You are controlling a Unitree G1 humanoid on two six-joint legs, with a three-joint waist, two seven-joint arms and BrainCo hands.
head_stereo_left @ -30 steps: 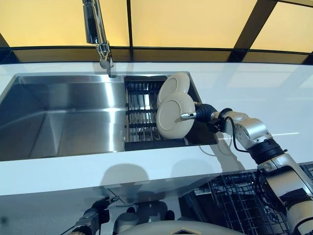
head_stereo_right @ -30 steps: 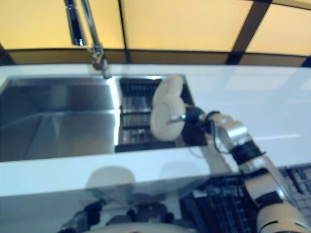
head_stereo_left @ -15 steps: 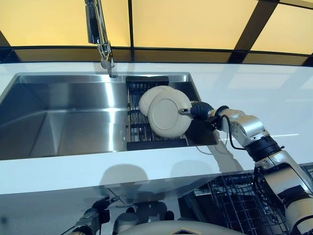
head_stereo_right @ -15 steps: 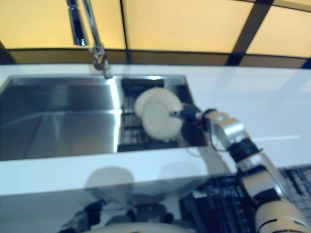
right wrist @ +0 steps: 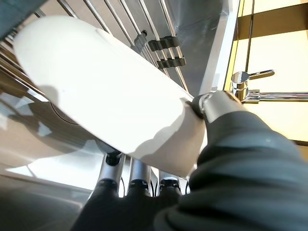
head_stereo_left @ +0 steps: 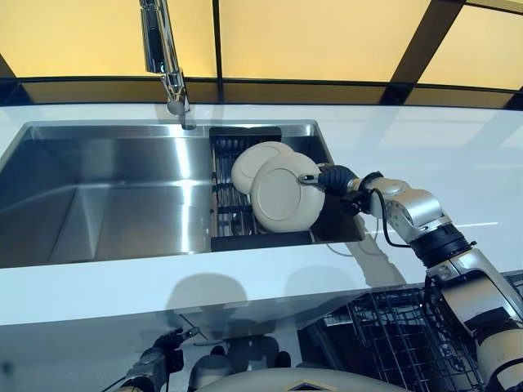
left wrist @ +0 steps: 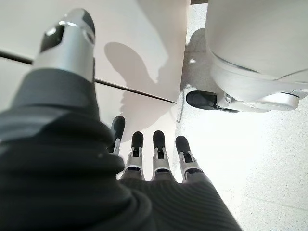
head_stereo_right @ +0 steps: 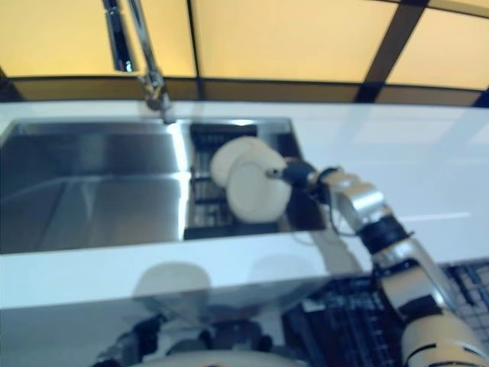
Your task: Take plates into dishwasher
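Two cream plates lean in the black dish rack (head_stereo_left: 233,214) at the right end of the steel sink (head_stereo_left: 98,204). My right hand (head_stereo_left: 333,179) reaches in from the right and is shut on the rim of the front plate (head_stereo_left: 284,197). In the right wrist view the thumb (right wrist: 215,103) presses on the plate's (right wrist: 106,110) upper face, with the fingers (right wrist: 137,179) curled beneath it. The rear plate (head_stereo_left: 253,162) leans behind it, partly covered. My left hand (left wrist: 156,156) hangs low below the counter, its fingers straight and holding nothing.
A tall chrome faucet (head_stereo_left: 165,61) stands behind the sink. White countertop (head_stereo_left: 433,147) runs around the basin. The wire rack of the dishwasher (head_stereo_left: 396,335) shows below the counter's front edge at lower right.
The two plates have moved from standing at the rack's right side to leaning further left and lower. My right hand has closed on the front plate and shifted slightly.
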